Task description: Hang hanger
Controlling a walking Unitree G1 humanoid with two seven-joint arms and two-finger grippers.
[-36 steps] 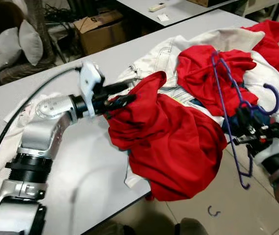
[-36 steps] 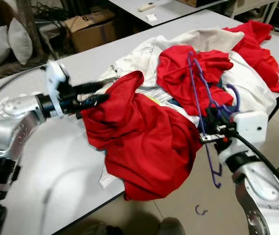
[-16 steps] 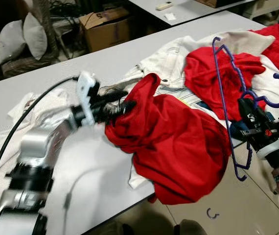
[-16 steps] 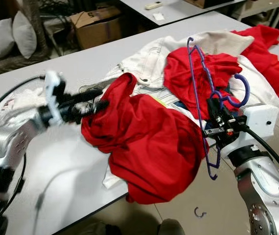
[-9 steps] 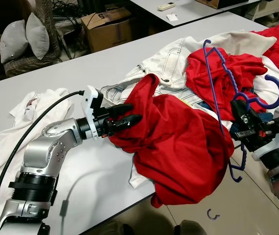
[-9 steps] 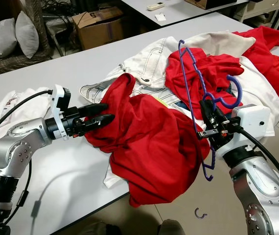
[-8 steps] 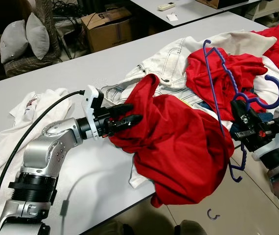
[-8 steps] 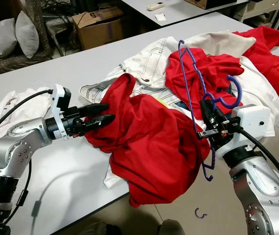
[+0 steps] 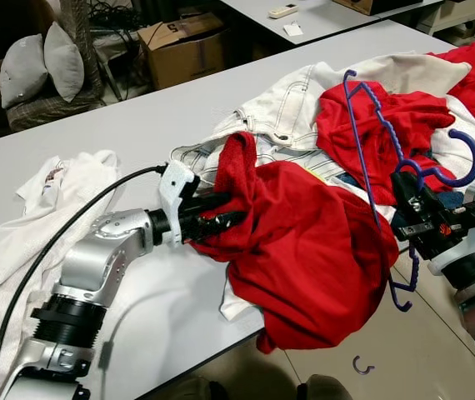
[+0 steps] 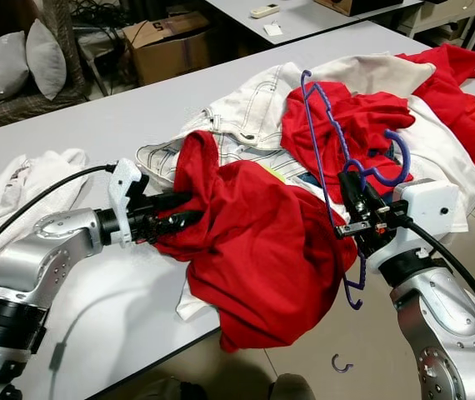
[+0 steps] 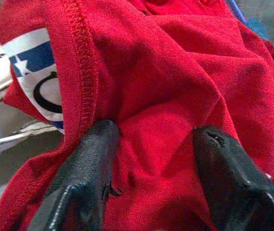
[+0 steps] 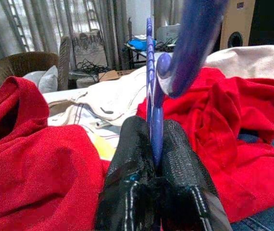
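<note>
Forward goes the left gripper point(image 11: 151, 178), fingers apart, burrowing into the red shirt point(image 9: 321, 242). At three o'clock the right gripper point(image 10: 362, 218) clamps the purple hanger point(image 10: 325, 133); bunched fabric could snag its shoulder.

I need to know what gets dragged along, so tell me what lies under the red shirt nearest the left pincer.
Under the red shirt a white garment pokes out at its far side and near edge, on the grey table. The left pincer pushes into its folds. Anything else beneath is covered.
</note>
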